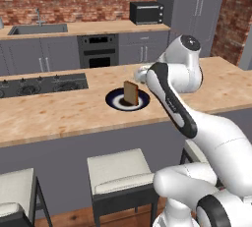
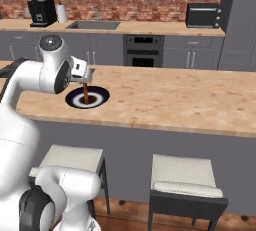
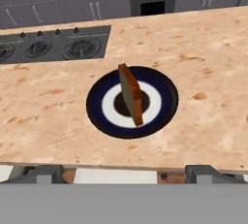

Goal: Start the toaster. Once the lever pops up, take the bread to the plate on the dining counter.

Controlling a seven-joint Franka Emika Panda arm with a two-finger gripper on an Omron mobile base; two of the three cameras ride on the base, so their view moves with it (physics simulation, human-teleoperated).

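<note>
Gripper (image 3: pixel 124 169) state: fingers spread wide apart, one at each side of the lower edge of the hand view, with nothing between them. The hand is positioned above the near edge of the dining counter (image 3: pixel 203 63), looking down at the plate (image 3: pixel 164 103).

Bread (image 3: pixel 131 94) position: on the plate, standing on edge over the dark centre, apart from both fingertips. In the left base view, the bread (image 1: pixel 131 93) presents its broad tan face and stands upright on the plate (image 1: pixel 114 100). In the right base view, it appears as a thin dark sliver (image 2: pixel 86 94) just below the hand, on the plate (image 2: pixel 100 96).

Surroundings: a cooktop (image 1: pixel 44 83) is set into the counter to the left of the plate. Three stools (image 1: pixel 120 172) stand at the near side. A microwave (image 2: pixel 202 15) and sink (image 2: pixel 93 24) occupy the far counter against the brick wall.
</note>
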